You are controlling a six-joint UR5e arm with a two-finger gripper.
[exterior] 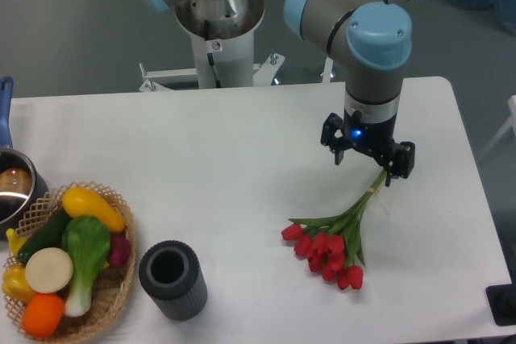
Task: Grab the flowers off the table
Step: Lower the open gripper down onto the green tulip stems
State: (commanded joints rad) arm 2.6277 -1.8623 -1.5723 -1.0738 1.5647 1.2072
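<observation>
flowers (pixel 332 247): lying flat on the table (pixel 226 167), right of the middle, red buds toward the front edge, stems running up and right
gripper (pixel 368 160): right over the stem ends, pointing down, fingers spread wide, nothing in them
basket (pixel 113 279): front left corner, full of veg
dark cylinder (pixel 172 279): upright just beside the basket
pot (pixel 12 187): left edge

Bare table (pixel 226 167) separates flowers (pixel 330 251) from cup (pixel 172 278).

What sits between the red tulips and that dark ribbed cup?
Nothing: the camera view shows only bare table between the flowers and the dark ribbed cup.
</observation>
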